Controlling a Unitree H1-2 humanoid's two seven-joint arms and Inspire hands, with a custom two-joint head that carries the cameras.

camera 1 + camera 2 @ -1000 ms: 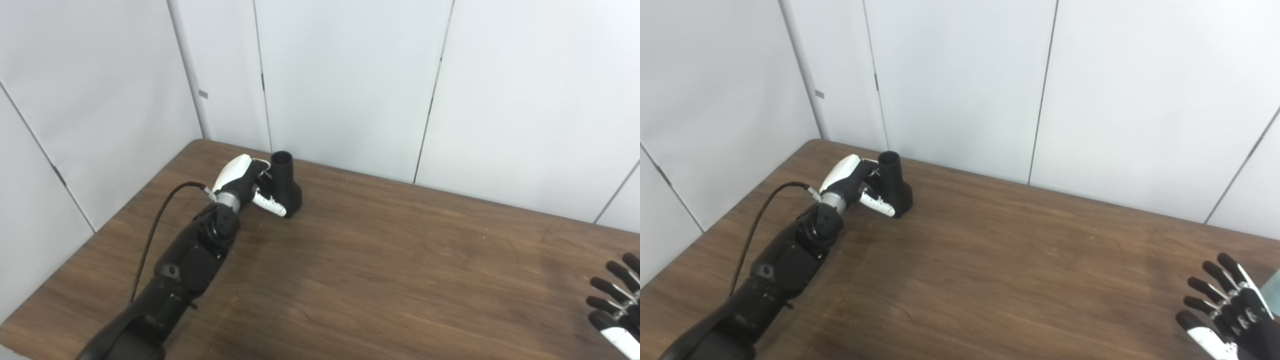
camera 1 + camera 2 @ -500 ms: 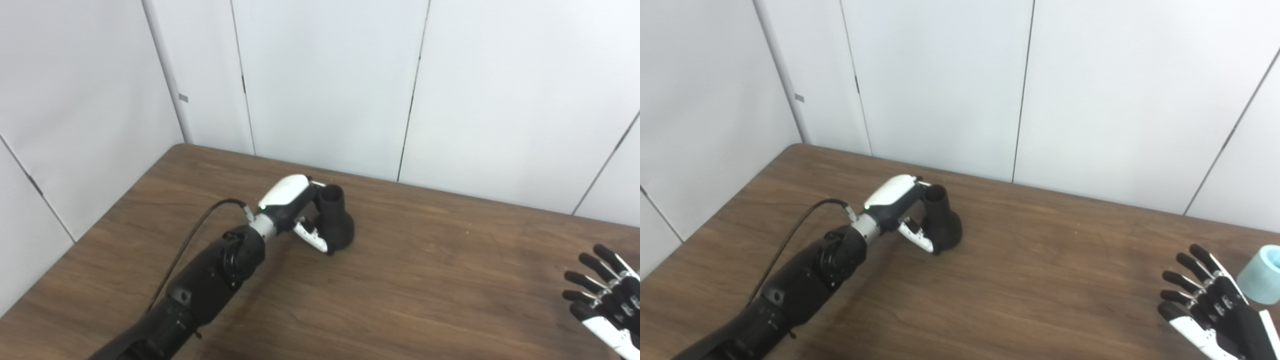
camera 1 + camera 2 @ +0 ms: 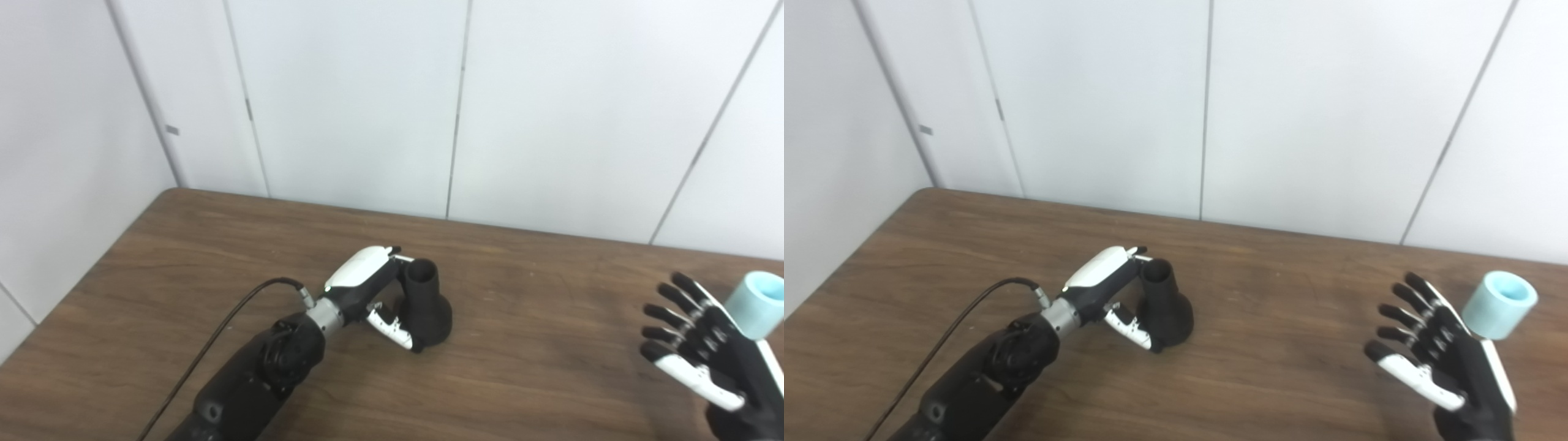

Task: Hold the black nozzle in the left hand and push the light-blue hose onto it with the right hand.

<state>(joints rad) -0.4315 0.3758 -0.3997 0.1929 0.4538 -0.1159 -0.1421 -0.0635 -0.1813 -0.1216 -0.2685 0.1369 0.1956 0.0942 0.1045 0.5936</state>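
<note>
Black nozzle (image 3: 1162, 306) upright mid-bench (image 3: 1274, 294), left hand (image 3: 1111, 294) fingers wrapped round it. Light-blue hose (image 3: 1499, 305) far right, just beyond right hand (image 3: 1442, 355), fingers spread, empty. Hose grasp and push-on remain.

Dark wood-grain table (image 3: 551, 380) against seamed white wall panels (image 3: 349, 98).

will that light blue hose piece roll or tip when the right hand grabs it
The hose looks like a short, wide tube standing on end, so it probably won't roll unless knocked over. Its stubby shape should resist tipping, though it looks light enough to slide. The right hand is open beside it.
</note>
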